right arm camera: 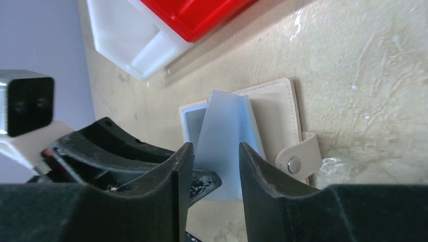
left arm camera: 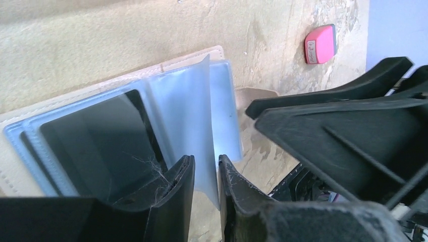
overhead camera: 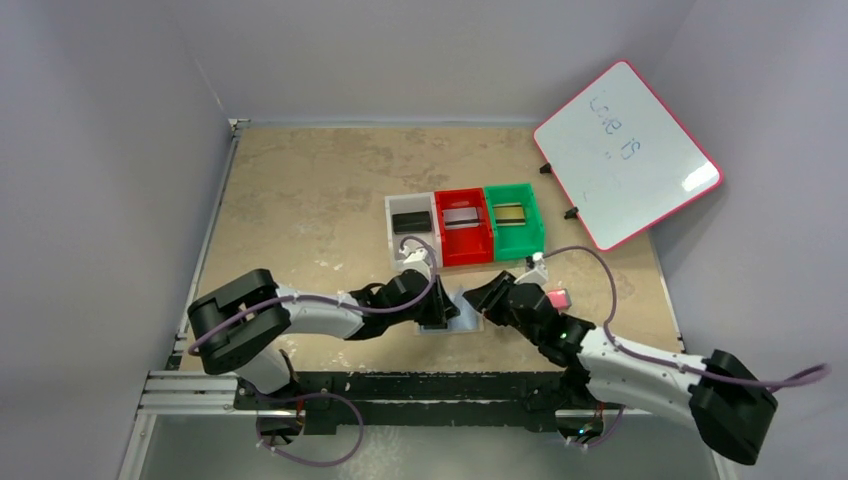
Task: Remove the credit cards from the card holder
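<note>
The card holder (overhead camera: 462,318) lies open on the table between my two grippers, its tan cover (right arm camera: 275,113) down and its snap tab (right arm camera: 298,161) out to the side. One clear blue-grey pocket leaf (left arm camera: 184,116) stands up from it. My left gripper (left arm camera: 206,161) is partly open around that leaf's edge. My right gripper (right arm camera: 216,147) is open, its fingers either side of the same leaf (right arm camera: 224,136) without pinching it. A dark card (left arm camera: 101,146) shows inside a flat pocket. Other credit cards lie in the bins: black (overhead camera: 411,221), silvery (overhead camera: 461,217), gold (overhead camera: 509,213).
The clear bin (overhead camera: 392,238), red bin (overhead camera: 441,235) and green bin (overhead camera: 536,225) stand in a row just behind the card holder. A small pink block (overhead camera: 558,298) lies by the right gripper. A pink-framed whiteboard (overhead camera: 628,155) leans at the back right.
</note>
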`<action>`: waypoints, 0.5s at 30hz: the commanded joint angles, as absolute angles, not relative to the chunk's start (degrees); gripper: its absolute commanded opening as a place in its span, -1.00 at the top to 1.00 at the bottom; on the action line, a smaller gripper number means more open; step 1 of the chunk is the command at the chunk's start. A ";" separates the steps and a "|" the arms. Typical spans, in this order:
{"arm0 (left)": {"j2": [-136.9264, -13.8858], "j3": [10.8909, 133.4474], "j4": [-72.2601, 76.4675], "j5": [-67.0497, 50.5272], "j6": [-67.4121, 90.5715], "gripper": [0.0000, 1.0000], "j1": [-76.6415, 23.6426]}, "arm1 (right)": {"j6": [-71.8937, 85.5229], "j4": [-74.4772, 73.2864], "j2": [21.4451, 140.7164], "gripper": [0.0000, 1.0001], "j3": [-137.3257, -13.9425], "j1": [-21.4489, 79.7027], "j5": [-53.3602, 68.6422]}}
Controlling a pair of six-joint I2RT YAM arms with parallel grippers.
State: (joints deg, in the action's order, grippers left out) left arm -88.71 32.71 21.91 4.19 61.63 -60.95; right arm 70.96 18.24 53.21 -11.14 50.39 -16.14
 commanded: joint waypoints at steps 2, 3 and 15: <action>-91.55 37.73 22.77 3.24 59.03 0.49 -62.40 | 73.79 1.27 42.10 0.10 -15.02 50.38 -26.84; -92.13 38.45 22.70 3.21 58.89 0.46 -62.75 | 74.09 -1.50 40.43 0.09 -15.39 50.44 -28.19; -101.20 42.80 24.76 2.19 59.70 0.02 -65.44 | 76.50 -9.21 34.12 0.03 -15.51 50.39 -30.70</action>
State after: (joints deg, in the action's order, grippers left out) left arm -99.20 41.56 23.27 2.92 59.99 -64.55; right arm 74.32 -6.59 33.87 -13.87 50.39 -27.75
